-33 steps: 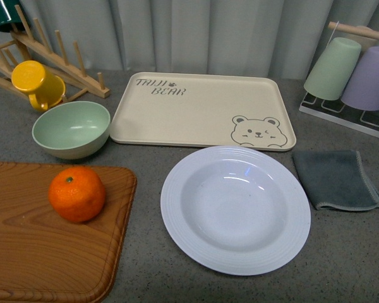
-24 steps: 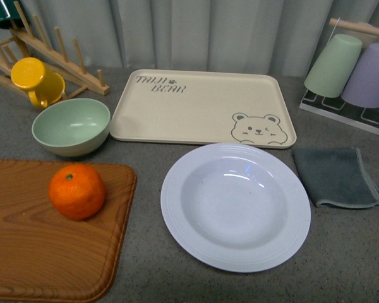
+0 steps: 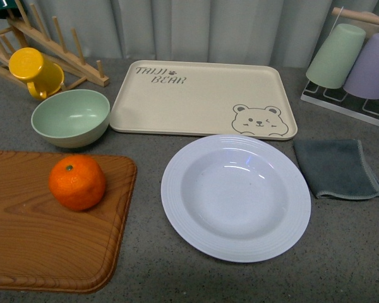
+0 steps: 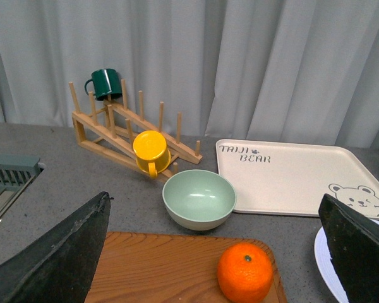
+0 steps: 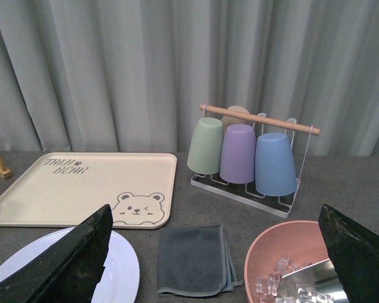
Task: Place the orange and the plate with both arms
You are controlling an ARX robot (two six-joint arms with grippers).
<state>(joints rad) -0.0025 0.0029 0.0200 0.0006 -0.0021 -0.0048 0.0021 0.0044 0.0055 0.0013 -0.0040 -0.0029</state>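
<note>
Orange: the orange (image 3: 77, 182) sits on the wooden cutting board (image 3: 44, 246), towards the board's far right corner, with its green stem dot facing up.
Plate: the plate (image 3: 235, 202) lies flat on the grey table (image 3: 145, 278), to the right of the board and not touching it; the orange and the plate are apart.
Left gripper: the left gripper (image 4: 213, 197) is spread wide, its two dark fingers (image 4: 63, 252) at either edge of the left wrist view, holding nothing, with the orange low between them.
Right gripper: the right gripper (image 5: 215, 208) is likewise spread wide and holds nothing.
Bowl: a mint-green bowl (image 3: 71, 117) stands upright just beyond the board.
Tray: a cream bear tray (image 3: 196, 101) lies just behind the plate.
Cloth: a folded grey cloth (image 3: 338, 167) lies just right of the plate.
Far left: a yellow mug (image 3: 33, 71) hangs on a wooden peg rack (image 3: 69, 57), with a dark green mug (image 4: 105, 83) higher on it.
Far right: a wire cup rack (image 5: 252, 189) holds upturned green, purple and blue cups.
Near right: a pink bowl (image 5: 271, 252) holds ice cubes.
</note>
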